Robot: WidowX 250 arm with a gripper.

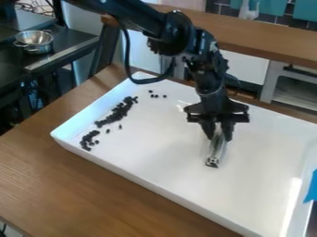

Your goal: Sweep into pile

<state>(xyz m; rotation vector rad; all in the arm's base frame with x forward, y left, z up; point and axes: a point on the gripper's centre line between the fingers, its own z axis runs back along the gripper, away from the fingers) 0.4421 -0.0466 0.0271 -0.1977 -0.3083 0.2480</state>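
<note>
My gripper [218,134] hangs over the middle-right part of a white tray [186,171], shut on a slim greyish sweeping tool [215,150] that slants down to the tray floor. Small dark pieces [116,113] lie in a loose, broken band along the tray's left side. A lower cluster of them [88,140] sits by the left front wall. Several single pieces [158,96] are scattered near the back left. The tool is well to the right of the pieces and apart from them.
The tray's raised walls surround the work area on a wooden table [80,190]. A metal colander [34,40] stands on a dark counter at the upper left. Blue tape [312,187] is at the right edge, and a wooden ledge [260,37] runs behind.
</note>
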